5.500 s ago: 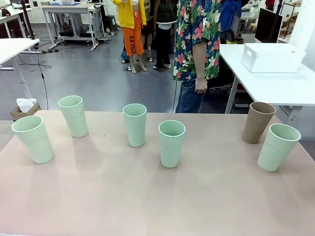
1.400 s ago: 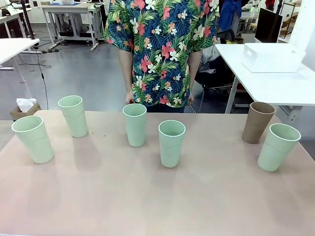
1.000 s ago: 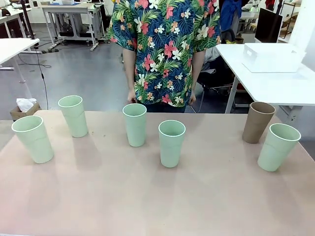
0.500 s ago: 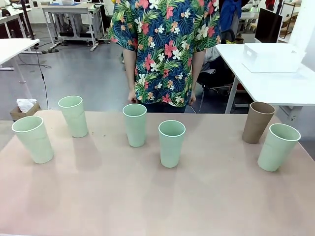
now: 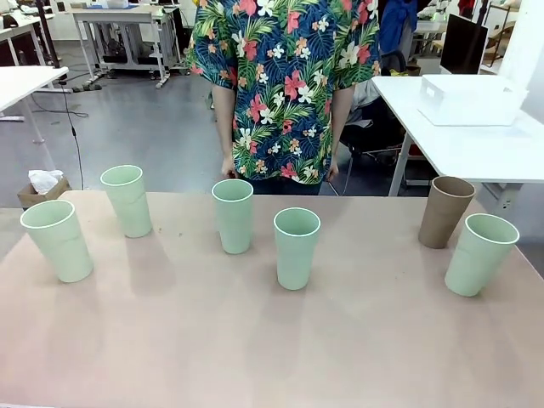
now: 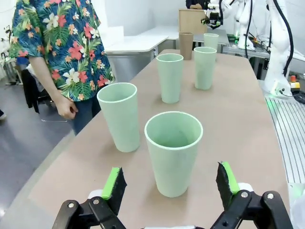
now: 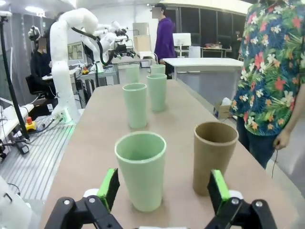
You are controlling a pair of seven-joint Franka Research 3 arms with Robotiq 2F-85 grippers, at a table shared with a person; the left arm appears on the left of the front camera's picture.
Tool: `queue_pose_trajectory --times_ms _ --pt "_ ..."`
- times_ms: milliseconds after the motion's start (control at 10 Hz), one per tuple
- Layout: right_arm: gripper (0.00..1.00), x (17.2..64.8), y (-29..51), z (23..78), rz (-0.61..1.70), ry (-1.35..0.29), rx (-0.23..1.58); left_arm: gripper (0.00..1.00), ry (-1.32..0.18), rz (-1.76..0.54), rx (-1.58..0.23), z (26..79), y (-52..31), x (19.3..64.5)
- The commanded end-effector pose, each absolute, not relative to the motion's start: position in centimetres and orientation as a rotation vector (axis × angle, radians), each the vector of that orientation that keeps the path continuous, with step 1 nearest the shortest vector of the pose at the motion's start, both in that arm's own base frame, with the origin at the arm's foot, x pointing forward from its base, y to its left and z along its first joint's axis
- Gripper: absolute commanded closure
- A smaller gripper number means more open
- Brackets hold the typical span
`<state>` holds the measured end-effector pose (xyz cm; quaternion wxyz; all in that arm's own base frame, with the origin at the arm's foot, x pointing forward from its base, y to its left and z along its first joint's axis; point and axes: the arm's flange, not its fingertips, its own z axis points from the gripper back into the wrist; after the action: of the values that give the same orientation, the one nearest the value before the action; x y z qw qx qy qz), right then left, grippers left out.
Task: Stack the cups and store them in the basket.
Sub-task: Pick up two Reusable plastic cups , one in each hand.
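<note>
Cups: all six stood upright and separate on the surface (image 5: 255,348), none nested. In the front view, left to right: mint cup one (image 5: 56,240), mint cup two (image 5: 127,201), mint cup three (image 5: 233,216), mint cup four (image 5: 297,248), brown cup (image 5: 445,212), mint cup five (image 5: 479,255). The last two sat near each other; the rest were well spread.

Basket (image 5: 470,99) was on the neighbouring white surface (image 5: 476,157) at far right, well apart from every cup, with nothing visible in it.

Progress, my read: zero. No stacking done and nothing stored, so the whole job was left, and the basket looked out of easy reach.

Left hand (image 6: 170,181) was spread wide and held nothing; the nearest mint cup was lined up ahead of its fingers, with no visible contact. Right hand (image 7: 163,190) was likewise spread wide and empty, facing a mint cup with the brown cup beside it.

Person (image 5: 280,85) stood at the far edge, arms down, touching nothing.

Writing: no readable brand, label or print on the cups or the basket. The person's shirt was a floral pattern with no text.
</note>
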<state>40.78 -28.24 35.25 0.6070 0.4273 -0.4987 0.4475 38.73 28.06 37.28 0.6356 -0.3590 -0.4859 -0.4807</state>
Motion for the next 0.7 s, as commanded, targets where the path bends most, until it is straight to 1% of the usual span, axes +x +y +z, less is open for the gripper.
queue_pose_trajectory --times_ms 0,200,300,400,500,600 --pt "0.0 40.7 -27.9 32.5 1.017 -1.18 0.914 0.0 -1.123 -1.112 -0.853 35.6 27.4 39.9" --pt "0.0 40.6 -27.1 29.9 1.0 -1.173 0.881 0.0 -1.137 -1.088 -0.891 34.0 27.6 40.0" --pt "0.0 40.7 -26.6 29.8 1.004 -1.182 0.845 0.0 -1.126 -1.077 -0.921 33.6 28.0 40.2" --pt "0.0 40.2 -25.9 31.1 0.971 -1.156 0.891 0.0 -1.056 -1.071 -0.965 34.7 28.2 39.6" --pt "0.0 40.5 -27.6 29.4 0.996 -1.131 0.904 0.0 -1.087 -1.084 -0.903 33.1 26.9 39.9" --pt "0.0 40.5 -27.6 29.4 0.996 -1.131 0.904 0.0 -1.087 -1.084 -0.903 33.1 26.9 39.9"
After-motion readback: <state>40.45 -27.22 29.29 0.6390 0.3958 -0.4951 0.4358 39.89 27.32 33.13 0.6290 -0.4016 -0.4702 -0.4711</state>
